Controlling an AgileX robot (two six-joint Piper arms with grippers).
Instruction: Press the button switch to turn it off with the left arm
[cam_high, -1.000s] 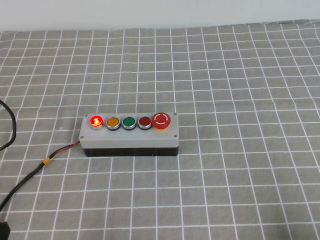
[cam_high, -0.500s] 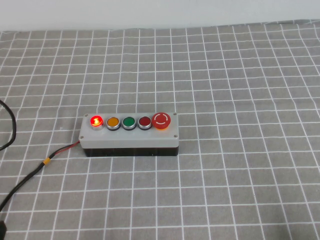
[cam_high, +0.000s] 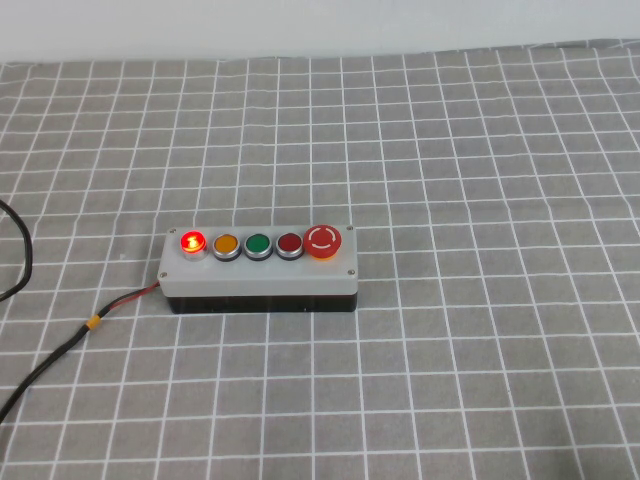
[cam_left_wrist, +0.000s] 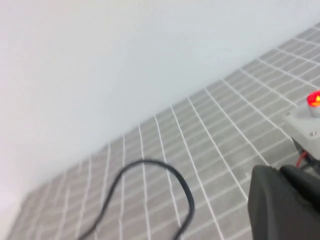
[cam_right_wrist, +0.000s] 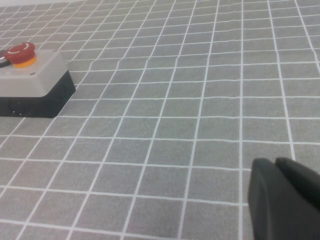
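1. High view shows the button switch (cam_high: 192, 241) glowing red, the end one of five buttons on a grey box (cam_high: 260, 272) with a black base; the box sits on the gridded tabletop (cam_high: 480, 150) left of its middle, nearer the near edge than the far one
2. Next to it along the row come an orange button (cam_high: 225, 244), a green button (cam_high: 258, 244), a darker flat red button (cam_high: 289, 243) and a large mushroom button (cam_high: 323, 240) with white arrows
3. A cable (cam_high: 60, 355) runs from the box's left end toward the near left corner
4. Neither arm appears in the high view. The left gripper (cam_left_wrist: 287, 202) shows only as a dark bulk in the left wrist view, with the lit switch (cam_left_wrist: 315, 99) and a corner of the box beyond it, well apart; whether its jaws are released or clenched I cannot tell
5. The right gripper (cam_right_wrist: 285, 197) likewise shows as a dark bulk in the right wrist view, over bare grid on the mushroom-button side of the box, well apart from it; its jaws' state cannot be told either
6. Progress, as I judge it: nothing done yet. The switch is lit and untouched, so the whole approach, the lowering onto the dome and the press are left for the left arm
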